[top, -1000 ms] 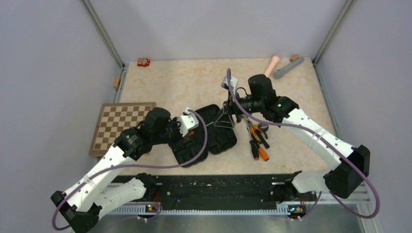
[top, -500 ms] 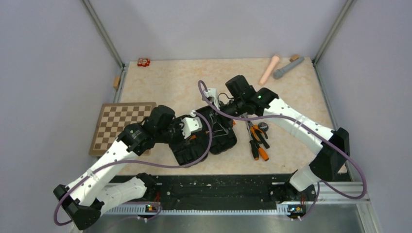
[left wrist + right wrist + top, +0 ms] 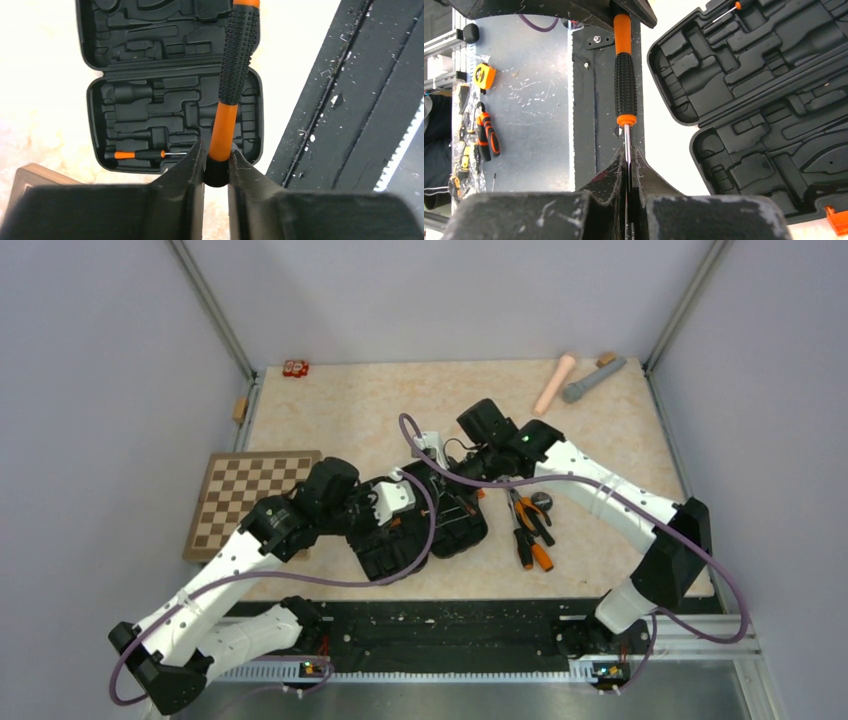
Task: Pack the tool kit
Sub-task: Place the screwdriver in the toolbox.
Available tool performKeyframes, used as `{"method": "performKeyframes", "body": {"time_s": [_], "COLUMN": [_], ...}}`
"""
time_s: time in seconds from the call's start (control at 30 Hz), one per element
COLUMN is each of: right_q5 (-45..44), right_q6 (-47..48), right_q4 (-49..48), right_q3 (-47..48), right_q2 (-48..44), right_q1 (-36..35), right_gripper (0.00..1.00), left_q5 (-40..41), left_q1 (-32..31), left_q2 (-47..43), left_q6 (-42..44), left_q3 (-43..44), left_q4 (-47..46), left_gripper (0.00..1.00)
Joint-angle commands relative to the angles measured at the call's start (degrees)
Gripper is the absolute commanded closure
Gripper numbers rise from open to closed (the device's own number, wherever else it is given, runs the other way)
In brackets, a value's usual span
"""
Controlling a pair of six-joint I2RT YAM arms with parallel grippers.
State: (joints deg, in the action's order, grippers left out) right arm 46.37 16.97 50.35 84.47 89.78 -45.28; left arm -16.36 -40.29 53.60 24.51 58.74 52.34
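Pale speckled tabletop (image 3: 350, 410) walled in by grey panels, seen from above, with two white robot arms reaching in from the near edge. At its centre lies the tool case (image 3: 450, 525), a black clamshell opened flat with its moulded slots facing up; a small orange latch (image 3: 834, 220) shows at one edge. A small screwdriver (image 3: 145, 154) sits in one slot of the half nearer the left arm. Over the case, both arms share one large screwdriver (image 3: 625, 85) with a knurled black and orange handle. The left gripper (image 3: 216, 150) is closed narrowly on the butt end of the handle, and the right gripper (image 3: 627, 157) is pinched fully together on the thin metal shaft. Orange-handled pliers (image 3: 530, 525) lie on the table just right of the case. A brown chessboard (image 3: 245, 500) rests at the left, and a pink cylinder (image 3: 553, 385) and a grey cylinder (image 3: 592, 378) lie at the far right corner.
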Motion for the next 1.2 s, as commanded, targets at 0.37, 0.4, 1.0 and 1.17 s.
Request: {"method": "performKeyframes", "body": {"time_s": [0.37,0.4,1.0,1.17], "right_q5": [-27.2,-29.8,-68.4,-69.0], "right_q6": [-28.2,-31.7,-45.7,-44.6], "right_q4": [-40.6,-46.2,-81.8,-81.8], "right_q3": [-19.5,-22.8,-41.1,-40.1], "right_q2": [-7.2,-8.6,-12.5,-11.3], "right_q1": [0.0,-0.4,-17.2,-18.5], "right_gripper": [1.00,1.00,1.00,1.00], "left_q5": [39.1,41.0,31.0,30.2], "left_q1": [-0.2,-0.2,-0.2,-0.3], "left_q2": [-7.9,-8.2,-5.8,-5.3], "left_q6": [-34.4,-40.0,-81.8,-85.1], "left_q3": [-4.1,-4.1,-13.9,-16.3], "left_q4": [-21.2,-21.6,-39.8,-44.6], "left_gripper": [0.16,0.16,0.28,0.37]}}
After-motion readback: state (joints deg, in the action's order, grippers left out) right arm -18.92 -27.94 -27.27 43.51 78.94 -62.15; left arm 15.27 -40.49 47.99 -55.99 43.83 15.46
